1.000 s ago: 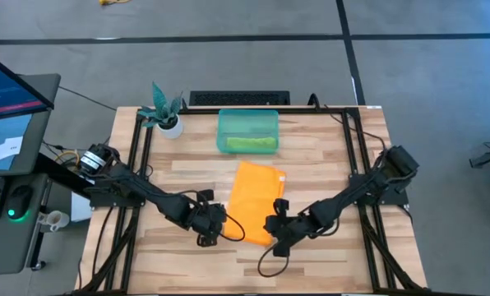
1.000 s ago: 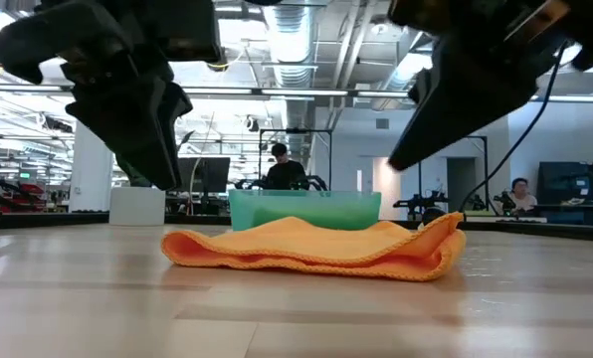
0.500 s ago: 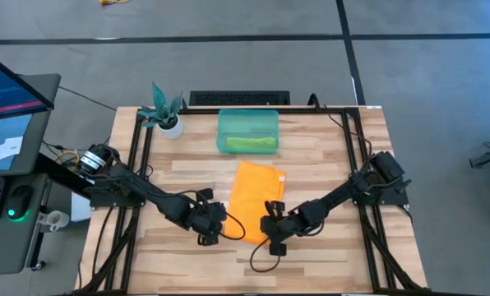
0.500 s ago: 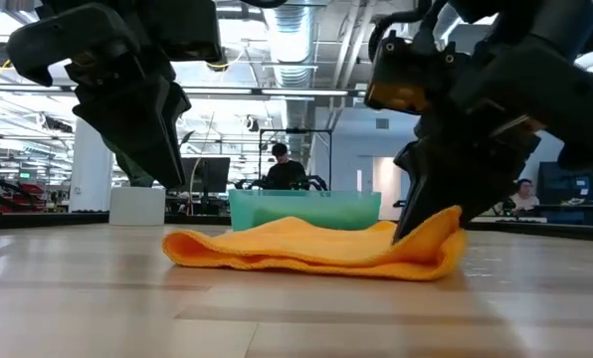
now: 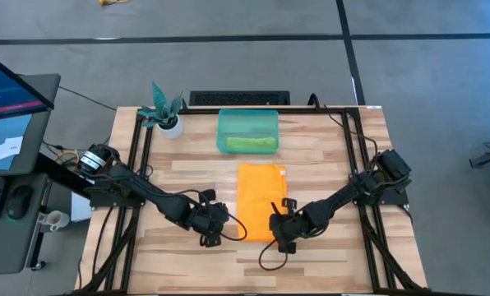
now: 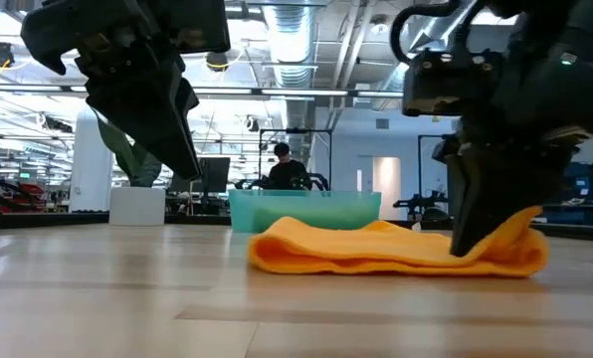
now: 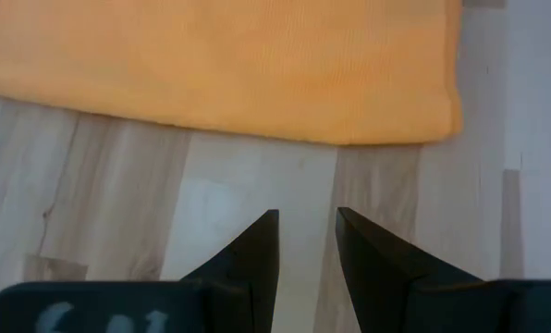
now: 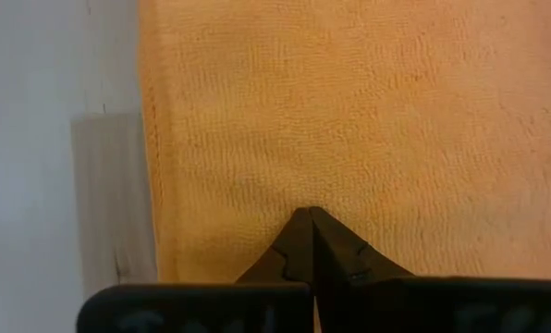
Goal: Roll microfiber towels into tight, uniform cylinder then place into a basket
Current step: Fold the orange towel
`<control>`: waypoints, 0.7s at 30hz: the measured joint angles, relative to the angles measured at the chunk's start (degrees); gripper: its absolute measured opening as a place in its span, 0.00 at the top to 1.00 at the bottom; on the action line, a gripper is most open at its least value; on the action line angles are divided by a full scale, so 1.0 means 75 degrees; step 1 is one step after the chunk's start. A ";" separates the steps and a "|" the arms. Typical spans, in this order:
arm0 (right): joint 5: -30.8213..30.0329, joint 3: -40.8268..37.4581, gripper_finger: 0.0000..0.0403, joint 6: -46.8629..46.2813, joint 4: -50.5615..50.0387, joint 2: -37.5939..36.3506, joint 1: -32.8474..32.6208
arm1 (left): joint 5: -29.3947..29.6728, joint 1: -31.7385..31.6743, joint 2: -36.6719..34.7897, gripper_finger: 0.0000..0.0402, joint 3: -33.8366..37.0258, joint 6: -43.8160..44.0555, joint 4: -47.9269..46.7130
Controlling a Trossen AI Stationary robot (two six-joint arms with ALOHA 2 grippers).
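The wooden worktop (image 5: 327, 156) carries the orange microfiber towel (image 5: 258, 210), folded flat. The right gripper (image 5: 281, 237) presses on the towel's near right corner, fingers pressed together, pinching nothing that shows. The left gripper (image 5: 214, 233) hovers just beside the towel's left edge, fingers slightly spread and empty. Beyond both grippers sits the teal basket (image 5: 247, 130), holding the lime green towel (image 5: 251, 143).

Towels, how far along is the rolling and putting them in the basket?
Done: the green towel lies in the basket. In hand: the orange towel is on the table, folded flat and not rolled; the right pincer, shut, presses its near right corner, while the left pincer waits slightly open beside its left edge. Left: rolling the orange towel and placing it in the basket.
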State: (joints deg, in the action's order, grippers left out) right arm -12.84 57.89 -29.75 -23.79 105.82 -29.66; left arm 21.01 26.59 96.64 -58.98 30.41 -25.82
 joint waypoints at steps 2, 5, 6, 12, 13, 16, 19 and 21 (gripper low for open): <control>-0.0181 -0.0035 0.96 0.0111 -0.0060 -0.0131 -0.0063 | 0.0080 0.0000 0.0002 0.74 0.0000 -0.0004 0.0004; -0.0577 -0.0042 0.95 0.0150 -0.0115 -0.0488 -0.0167 | 0.0184 -0.0009 0.0003 0.74 0.0000 -0.0020 -0.0018; -0.0677 -0.0041 0.94 0.0167 -0.0159 -0.0652 -0.0187 | 0.0216 -0.0009 0.0003 0.74 0.0000 -0.0023 -0.0021; -0.1129 -0.0037 0.93 0.0455 -0.0368 -0.1560 -0.0417 | 0.0333 -0.0009 0.0003 0.69 0.0000 -0.0023 -0.0021; -0.1211 -0.0022 0.93 0.0492 -0.0446 -0.1721 -0.0456 | 0.0392 -0.0009 0.0003 0.68 0.0000 -0.0023 -0.0021; -0.1679 -0.0023 0.94 0.0575 -0.0991 -0.2206 -0.0669 | 0.0680 -0.0009 0.0003 0.62 0.0000 -0.0169 -0.0029; -0.2292 -0.0057 0.94 0.0620 -0.1718 -0.2685 -0.0988 | 0.0883 -0.0009 0.0003 0.57 0.0000 -0.0324 -0.0033; -0.2704 -0.0215 0.94 0.0427 -0.2019 -0.3035 -0.1262 | 0.0992 -0.0009 0.0003 0.54 0.0000 -0.0344 -0.0027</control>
State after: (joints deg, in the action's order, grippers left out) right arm -33.12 56.28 -26.54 -38.94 83.06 -39.12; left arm 28.45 26.52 96.66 -58.98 27.84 -26.02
